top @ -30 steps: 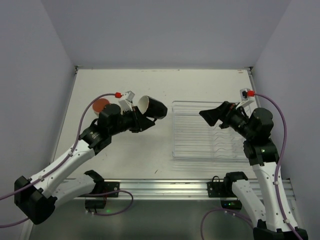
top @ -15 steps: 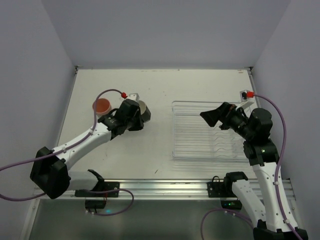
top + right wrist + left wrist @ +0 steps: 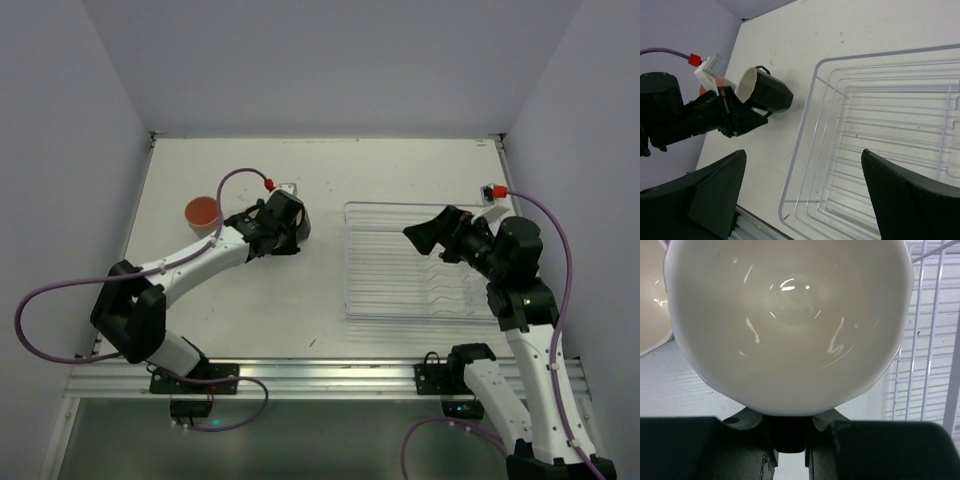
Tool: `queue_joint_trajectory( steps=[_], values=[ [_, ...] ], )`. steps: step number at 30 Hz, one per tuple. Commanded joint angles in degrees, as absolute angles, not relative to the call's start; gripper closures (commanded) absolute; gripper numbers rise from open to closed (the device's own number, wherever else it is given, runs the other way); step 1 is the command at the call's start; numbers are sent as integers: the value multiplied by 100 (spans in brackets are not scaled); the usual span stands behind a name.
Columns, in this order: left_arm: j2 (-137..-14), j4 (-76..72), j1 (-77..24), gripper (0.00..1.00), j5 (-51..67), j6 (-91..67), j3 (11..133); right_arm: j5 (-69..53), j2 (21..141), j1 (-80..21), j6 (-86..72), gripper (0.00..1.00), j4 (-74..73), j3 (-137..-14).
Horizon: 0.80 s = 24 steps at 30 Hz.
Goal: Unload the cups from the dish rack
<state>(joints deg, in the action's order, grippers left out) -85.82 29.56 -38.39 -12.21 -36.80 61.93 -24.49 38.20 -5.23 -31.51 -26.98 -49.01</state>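
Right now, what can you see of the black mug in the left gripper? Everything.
The black mug is ceramic-looking: faceted dark outside, glossy white inside, empty, small handle on its upper side. It is tipped over, mouth toward the left gripper, whose fingers pinch its rim. It is outside the dish rack, left of it and apart, low at the table; contact with the table is unclear.

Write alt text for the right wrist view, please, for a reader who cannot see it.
The left gripper holds a black mug, tipped on its side, over the table beside a clear dish rack. The rack's visible part holds no cups; the right gripper frames the view with open fingers.
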Motion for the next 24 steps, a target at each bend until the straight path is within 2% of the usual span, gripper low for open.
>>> queue_joint_trajectory(
  steps=[1, 7, 24],
  values=[
    [-8709, 2821, -3858, 100, -1661, -3578, 6644, -1945, 3849, -527, -3076, 1, -3031, -5316],
    [-9149, 2970, -3867, 100, -1591, -3402, 6811, -1266, 3929, -536, -3103, 1, -3542, -5695],
    [-9764, 2971, -3850, 100, -1652, -3226, 7163, -1125, 3814, -527, -3032, 1, -3920, -5836]
  ],
)
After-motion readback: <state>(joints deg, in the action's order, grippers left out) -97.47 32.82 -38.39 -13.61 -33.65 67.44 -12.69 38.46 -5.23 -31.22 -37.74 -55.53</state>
